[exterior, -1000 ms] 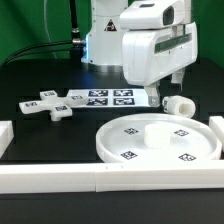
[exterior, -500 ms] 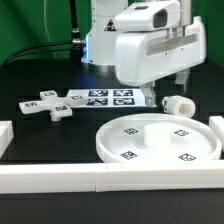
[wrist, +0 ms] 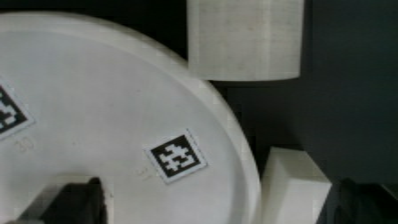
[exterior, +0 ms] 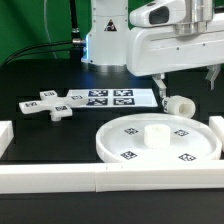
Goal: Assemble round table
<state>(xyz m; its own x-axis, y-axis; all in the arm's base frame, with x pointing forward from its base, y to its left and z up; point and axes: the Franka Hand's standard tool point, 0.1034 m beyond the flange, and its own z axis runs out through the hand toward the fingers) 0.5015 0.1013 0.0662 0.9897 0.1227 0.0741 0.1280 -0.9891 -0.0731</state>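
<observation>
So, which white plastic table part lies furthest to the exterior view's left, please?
The cross-shaped foot piece; the large round disc and short cylinder leg lie further right.

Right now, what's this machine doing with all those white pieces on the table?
A robot arm is putting a small round table together, and at this moment it is handling nothing. Its pincer hangs open above the parts. The large round disc lies flat on the table. The short cylinder leg lies on its side just beyond the disc. The cross-shaped foot piece sits apart, toward the exterior view's left, beside the marker board. No two parts are joined yet.
</observation>
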